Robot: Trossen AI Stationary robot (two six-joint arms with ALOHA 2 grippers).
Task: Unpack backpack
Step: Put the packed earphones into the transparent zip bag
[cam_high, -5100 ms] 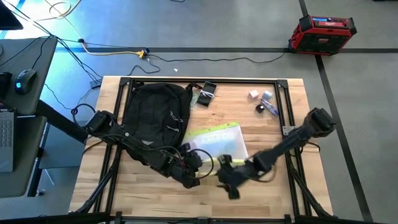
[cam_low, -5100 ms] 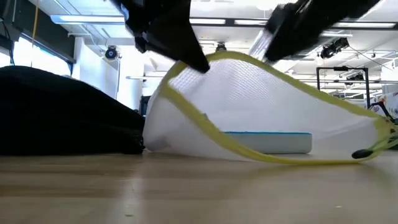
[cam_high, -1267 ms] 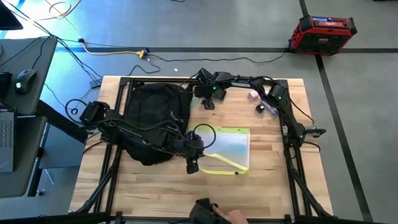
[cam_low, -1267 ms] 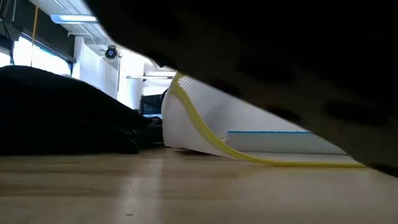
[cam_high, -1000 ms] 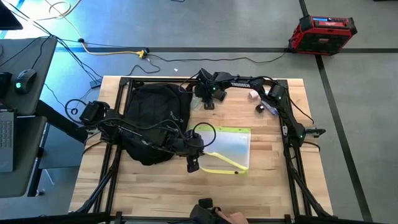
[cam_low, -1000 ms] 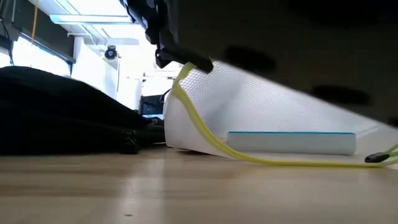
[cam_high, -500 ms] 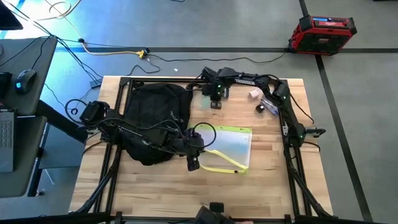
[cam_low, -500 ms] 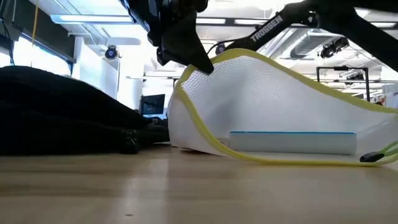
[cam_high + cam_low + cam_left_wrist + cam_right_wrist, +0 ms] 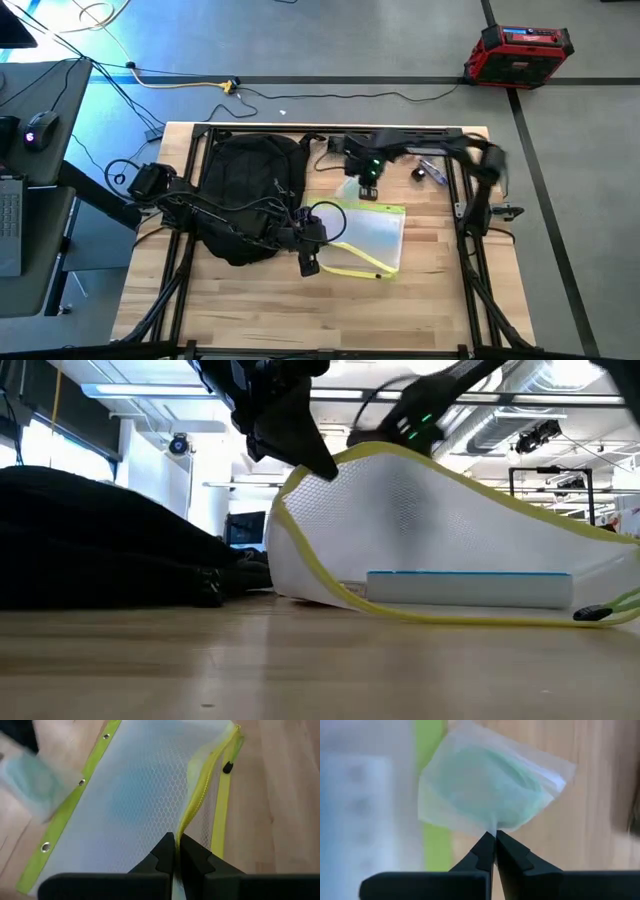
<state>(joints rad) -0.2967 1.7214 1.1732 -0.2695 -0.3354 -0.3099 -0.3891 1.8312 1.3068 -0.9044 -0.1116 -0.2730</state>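
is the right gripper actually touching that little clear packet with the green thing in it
Touching. The right wrist view shows the right gripper with its fingers shut on the edge of the clear packet, no gap between them.

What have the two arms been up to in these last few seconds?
The right pincer left the table's front, reached to the far edge beside the backpack, shut on a small clear packet and carried it toward the mesh pouch. The left pincer stayed clamped on the pouch's yellow edge; the backpack stayed put.
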